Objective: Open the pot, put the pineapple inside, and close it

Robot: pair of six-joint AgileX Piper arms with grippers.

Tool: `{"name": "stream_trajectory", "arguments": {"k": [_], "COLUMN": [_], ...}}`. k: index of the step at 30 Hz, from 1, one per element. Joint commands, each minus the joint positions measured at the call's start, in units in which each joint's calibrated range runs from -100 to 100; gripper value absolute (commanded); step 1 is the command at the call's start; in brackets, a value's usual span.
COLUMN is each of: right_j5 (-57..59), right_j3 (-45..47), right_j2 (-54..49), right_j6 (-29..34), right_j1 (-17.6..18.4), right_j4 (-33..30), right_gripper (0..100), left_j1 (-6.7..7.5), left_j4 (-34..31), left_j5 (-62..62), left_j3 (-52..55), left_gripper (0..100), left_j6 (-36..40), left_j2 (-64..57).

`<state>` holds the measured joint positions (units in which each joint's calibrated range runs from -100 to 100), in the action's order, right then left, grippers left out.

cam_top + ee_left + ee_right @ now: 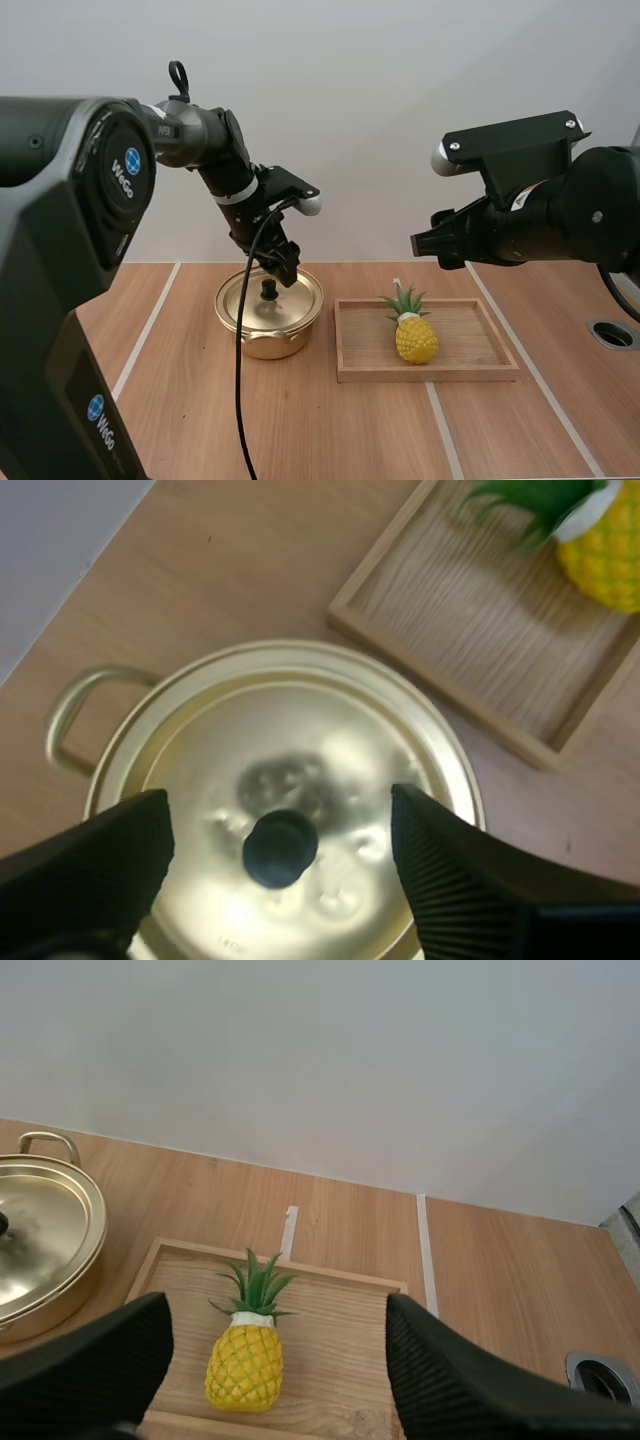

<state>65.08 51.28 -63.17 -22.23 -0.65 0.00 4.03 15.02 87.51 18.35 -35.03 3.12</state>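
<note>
Zero of three steps complete, as judged from all views: pot unopened, fruit not loaded, closing not due.

High view. Pot [270,322], gold, on the desk [330,430]; lid [268,303] seated on it. Left gripper [280,265] hangs just above the lid's black knob [268,289], not touching. Pineapple [415,335] lies in the wooden tray [430,372], just beside the pot. Right gripper [425,245] is held high, above the tray and well apart from the fruit. How far its fingers are spread is hard to read from this side angle.

Left wrist view. Left gripper [280,805] released, fingers [100,855] spread wide to either side of the knob [280,848], grasping nothing. Pot interior hidden under the lid [300,730]; part of the rim is covered by the fingers. One handle [68,715] shows. Pineapple [605,560] cut off by the frame edge.

Right wrist view. Right gripper [275,1310] released, empty, looking down on the pineapple [245,1365] in the tray [350,1290]. Pot [40,1230] cut off by the frame; the tray's near edge is masked by the fingers.

Remaining, by judgement: grasp knob, lift lid, move pineapple from tray into pot, reseat lid.
</note>
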Motion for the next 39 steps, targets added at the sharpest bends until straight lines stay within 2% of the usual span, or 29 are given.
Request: {"name": "stream_trajectory", "arguments": {"k": [1, 12, 21, 23, 24, 26, 28, 39], "right_j5": [-0.28, -1.05, -1.02, -1.02, -1.02, -1.02, -1.02, -1.02], "right_j3": [-0.63, -0.63, -0.63, -0.63, -0.63, -0.63, -0.63, -0.63], "right_j2": [-0.15, -0.15, -0.15, -0.15, -0.15, -0.15, -0.15, -0.15], "right_j6": [-0.53, -0.53, -1.34, -2.41, -2.53, -2.53, -2.63, -2.65], "right_j1": [0.15, 0.15, 0.15, 0.15, 0.15, 0.15, 0.15, 0.15], "right_j4": [0.0, 0.0, 0.0, 0.0, 0.0, 0.0, 0.0, 0.75], "right_gripper": [100, 100, 100, 100, 100, 100, 100, 100], "left_j1": [0.19, 0.19, 0.19, 0.19, 0.19, 0.19, 0.19, 0.19], "left_j4": [-0.97, -1.16, -2.21, -2.23, -2.23, -2.13, -2.13, -3.68], "left_j5": [2.46, 7.22, 6.43, 5.14, 4.97, 4.8, 3.74, 3.8], "left_j3": [-0.62, -0.62, -0.62, -0.62, -0.62, -0.62, -0.62, -4.0], "left_gripper": [100, 100, 98, 84, 71, 41, 0, 0], "left_j6": [0.75, 1.08, 0.88, 0.88, 0.88, 1.1, 2.52, 3.14], "left_j2": [0.33, 4.29, 4.29, 4.29, 4.29, 4.29, 4.29, 1.29]}}
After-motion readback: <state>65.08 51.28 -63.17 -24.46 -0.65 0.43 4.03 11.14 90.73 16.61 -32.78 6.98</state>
